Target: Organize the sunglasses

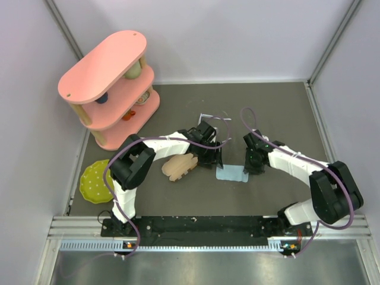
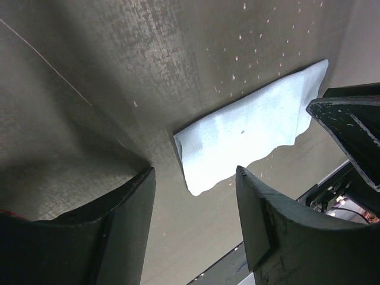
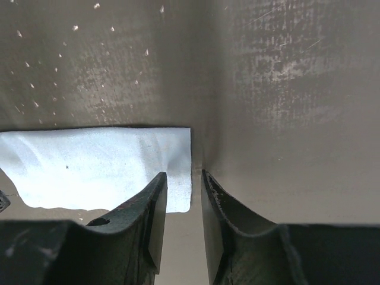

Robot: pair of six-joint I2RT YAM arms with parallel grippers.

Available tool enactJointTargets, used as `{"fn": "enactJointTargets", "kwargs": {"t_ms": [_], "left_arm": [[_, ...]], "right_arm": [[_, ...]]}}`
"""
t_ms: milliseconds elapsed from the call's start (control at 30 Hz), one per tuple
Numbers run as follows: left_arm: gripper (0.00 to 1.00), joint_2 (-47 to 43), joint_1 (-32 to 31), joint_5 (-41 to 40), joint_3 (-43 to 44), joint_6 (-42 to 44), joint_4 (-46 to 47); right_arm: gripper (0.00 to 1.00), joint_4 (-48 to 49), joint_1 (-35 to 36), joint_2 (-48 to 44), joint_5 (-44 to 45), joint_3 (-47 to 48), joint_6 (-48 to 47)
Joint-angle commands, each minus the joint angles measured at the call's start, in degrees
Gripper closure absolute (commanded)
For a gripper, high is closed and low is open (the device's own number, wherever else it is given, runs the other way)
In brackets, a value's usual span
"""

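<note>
from above, your sunglasses (image 1: pixel 206 116) show as thin pale wire on the dull grey table (image 1: pixel 279 113), just far of the left gripper (image 1: pixel 215 159) and far-left of the right gripper (image 1: pixel 251 167); only this view catches them. left wrist: its jaws stand wide and empty over a soft, wavy-edged blue cloth (image 2: pixel 249 133). right wrist: jaws barely parted (clamping nothing) at the cloth's square corner.

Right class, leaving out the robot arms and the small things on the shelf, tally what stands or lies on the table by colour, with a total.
Pink: 1, the shelf
Yellow-green: 1, the dotted plate
Tan: 1, the case
Light blue: 1, the cloth
White: 1, the sunglasses
Total: 5
</note>
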Motion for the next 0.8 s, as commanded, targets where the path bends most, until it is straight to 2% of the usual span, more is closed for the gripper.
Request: {"fn": "enactJointTargets", "kwargs": {"t_ms": [0,567,767], "left_arm": [[0.39,-0.5,-0.3,-1.4,1.9,0.0,-0.1],[0.4,-0.1,-0.3,-1.5,1.9,0.4,-0.8],[0.39,-0.1,-0.3,-1.6,1.9,0.3,-0.9]], "right_arm": [[0.69,-0.7,0.1,-2.7,2.1,1.6,0.2],[0.69,2.3,0.2,4.1,-0.7,1.3,-1.4],[0.84,2.5,0.5,8.9,-1.3,1.9,-2.1]]}}
